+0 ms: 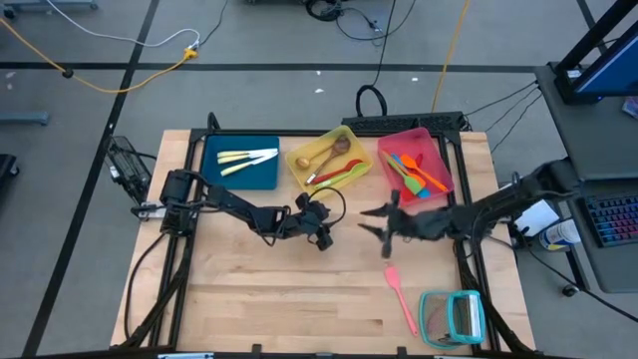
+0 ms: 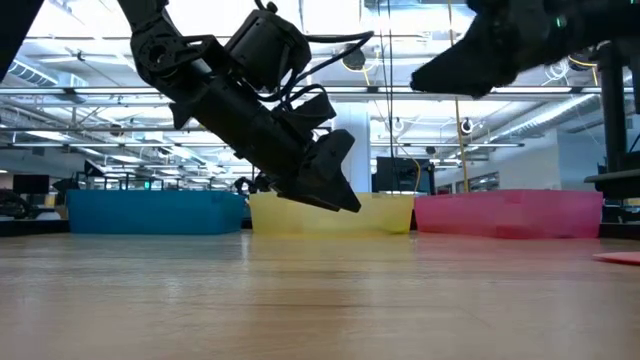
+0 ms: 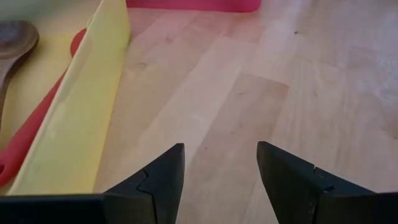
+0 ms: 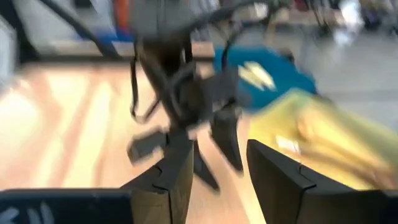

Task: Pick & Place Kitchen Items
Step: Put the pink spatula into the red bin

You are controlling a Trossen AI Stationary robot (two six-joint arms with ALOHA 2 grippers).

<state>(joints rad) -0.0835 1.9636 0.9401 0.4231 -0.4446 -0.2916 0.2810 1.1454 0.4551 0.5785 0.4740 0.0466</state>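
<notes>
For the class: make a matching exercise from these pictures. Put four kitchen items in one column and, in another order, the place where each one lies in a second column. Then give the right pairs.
Items
1. pale cutlery
2. wooden spoon
3. orange spatula
4. pink spatula

Places
A. bare wooden table, beside the teal rack
B. pink tray
C. blue tray
D. yellow tray

Pairs: 1-C, 2-D, 3-B, 4-A
</notes>
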